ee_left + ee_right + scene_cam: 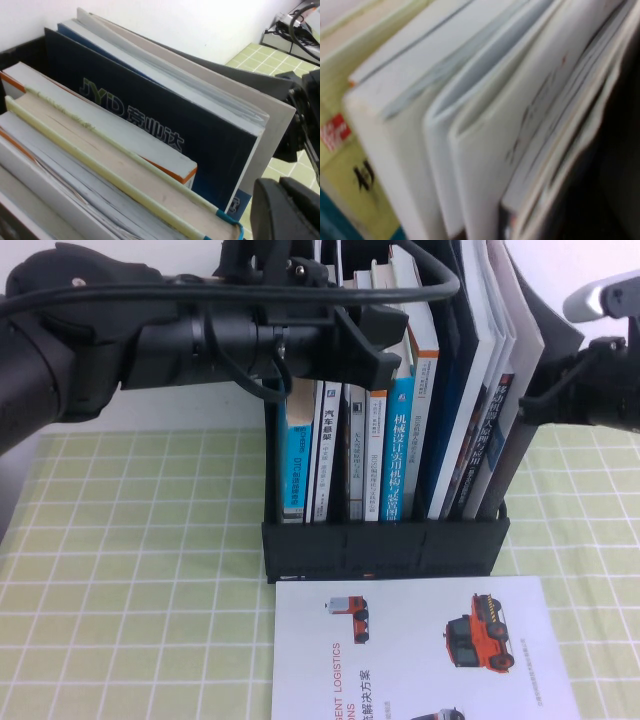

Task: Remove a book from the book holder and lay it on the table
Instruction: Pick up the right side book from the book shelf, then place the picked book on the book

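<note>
The black book holder (385, 550) stands mid-table, full of upright books. The book (527, 350) is the rightmost one and leans right, showing its plain grey back; its cover is hidden. It also shows in the left wrist view (280, 112). My left gripper (385, 345) reaches over the tops of the middle books and looks shut and empty; it also shows in the left wrist view (287, 210). My right gripper (532, 405) is at the book's outer right edge, also visible in the left wrist view (301, 125). The right wrist view shows mostly blurred page edges.
A white brochure (420, 650) picturing orange vehicles lies flat on the green gridded table (130, 570) just in front of the holder. Mostly white-spined paperbacks (400, 440) fill the holder's middle slots. A white wall stands behind it.
</note>
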